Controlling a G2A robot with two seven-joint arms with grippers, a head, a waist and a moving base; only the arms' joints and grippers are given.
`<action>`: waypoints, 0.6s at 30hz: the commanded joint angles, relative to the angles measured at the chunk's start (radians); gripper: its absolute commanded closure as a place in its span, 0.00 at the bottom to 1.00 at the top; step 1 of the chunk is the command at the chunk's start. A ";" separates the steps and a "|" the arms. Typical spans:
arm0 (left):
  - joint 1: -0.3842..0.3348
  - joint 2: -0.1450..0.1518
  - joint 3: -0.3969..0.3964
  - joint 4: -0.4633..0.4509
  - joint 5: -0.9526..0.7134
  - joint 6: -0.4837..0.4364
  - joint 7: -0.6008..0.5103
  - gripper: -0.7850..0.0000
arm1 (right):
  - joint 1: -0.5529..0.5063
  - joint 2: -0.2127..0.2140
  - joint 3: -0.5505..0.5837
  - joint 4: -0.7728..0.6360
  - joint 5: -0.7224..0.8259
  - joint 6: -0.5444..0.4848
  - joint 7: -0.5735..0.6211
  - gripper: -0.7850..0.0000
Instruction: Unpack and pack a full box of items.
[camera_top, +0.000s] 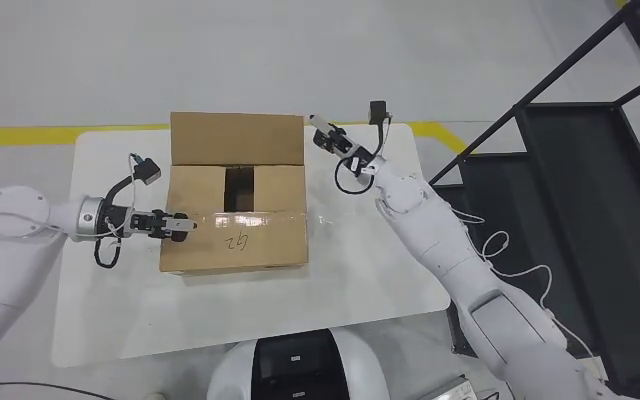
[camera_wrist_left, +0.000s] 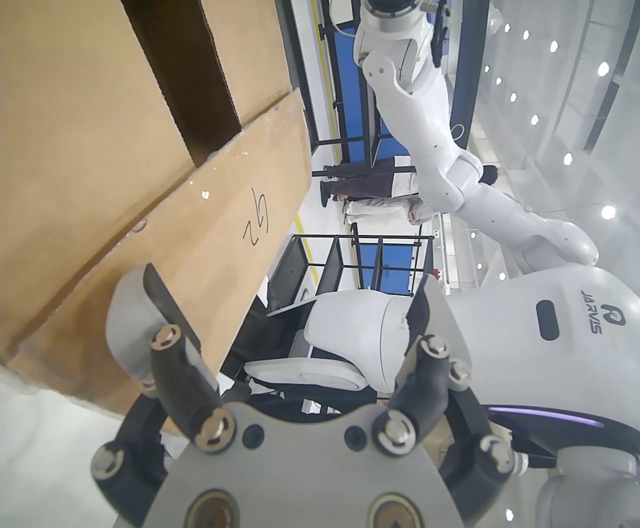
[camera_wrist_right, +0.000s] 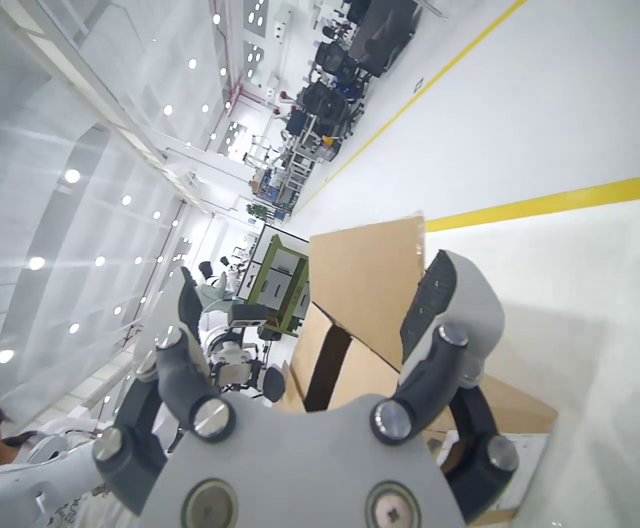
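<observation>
A brown cardboard box (camera_top: 236, 240) stands mid-table. Its far flap (camera_top: 236, 135) is folded back, and a dark gap (camera_top: 238, 188) shows between the inner flaps. The near flap bears handwritten marks. My left gripper (camera_top: 180, 226) is at the box's left side, level with the near flap. In the left wrist view this gripper (camera_wrist_left: 295, 305) is open, one finger (camera_wrist_left: 160, 300) against the flap's (camera_wrist_left: 220, 220) edge. My right gripper (camera_top: 322, 132) hovers by the box's far right corner. In the right wrist view it (camera_wrist_right: 310, 295) is open and holds nothing, with the box (camera_wrist_right: 360, 270) beyond it.
The white table (camera_top: 120, 310) has bare surface left, right and in front of the box. A black metal stair frame (camera_top: 560, 180) stands off the table's right side. A yellow floor line (camera_top: 60, 133) runs behind the table.
</observation>
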 joint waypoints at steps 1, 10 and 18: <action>-0.004 0.002 -0.002 -0.008 0.007 0.002 -0.002 0.00 | 0.024 -0.007 -0.014 0.032 -0.018 0.048 0.016 0.00; 0.001 0.008 -0.005 -0.039 0.017 0.000 0.000 0.00 | 0.110 -0.060 -0.068 0.175 0.112 0.021 0.214 0.00; -0.002 0.002 0.009 -0.034 0.013 0.000 0.000 0.00 | 0.191 -0.108 -0.112 0.268 0.171 -0.003 0.338 0.00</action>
